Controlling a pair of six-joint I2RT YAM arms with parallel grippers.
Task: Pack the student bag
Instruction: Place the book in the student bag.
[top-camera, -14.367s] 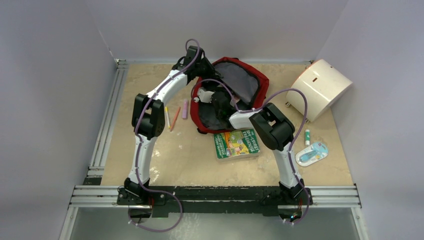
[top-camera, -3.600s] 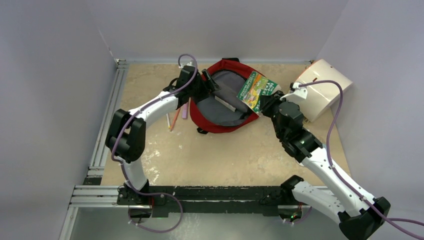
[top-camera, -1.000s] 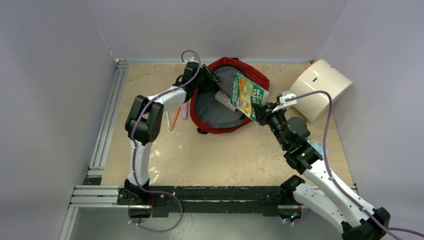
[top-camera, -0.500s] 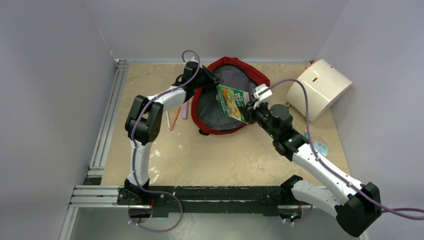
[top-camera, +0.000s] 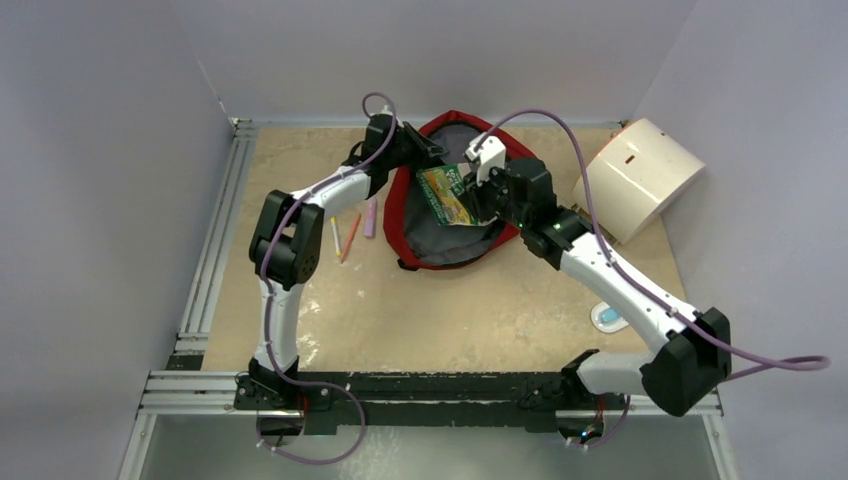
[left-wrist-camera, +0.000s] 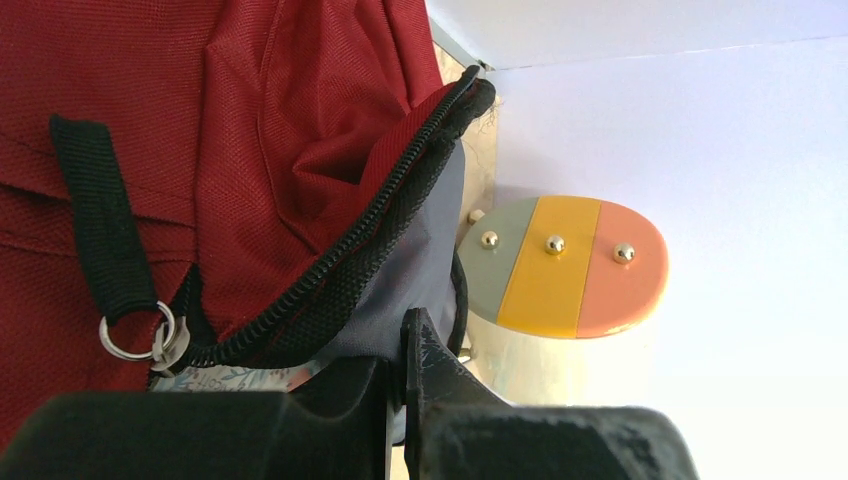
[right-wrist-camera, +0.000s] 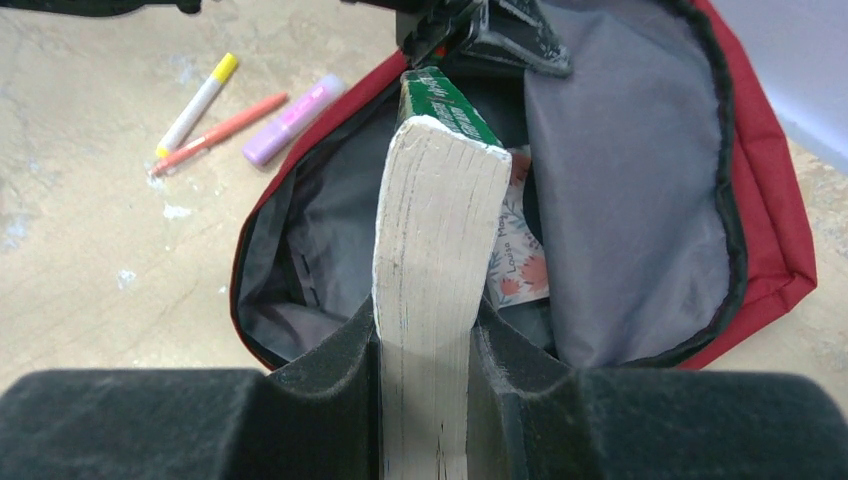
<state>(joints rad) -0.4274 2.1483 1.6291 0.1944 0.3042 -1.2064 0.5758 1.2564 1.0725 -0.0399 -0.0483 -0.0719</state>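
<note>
Clamped on the thick green paperback book (right-wrist-camera: 437, 200), the right tool (right-wrist-camera: 428, 340) should ease it deep into the dark-red fabric student bag (right-wrist-camera: 765, 170), whose rim the left tool (left-wrist-camera: 395, 400) pinches open.

My gripper (left-wrist-camera: 398, 365) pinches the red backpack (left-wrist-camera: 250, 120) by its grey lining (left-wrist-camera: 420, 260), a stripe-ended box (left-wrist-camera: 565, 270) beyond it.
</note>
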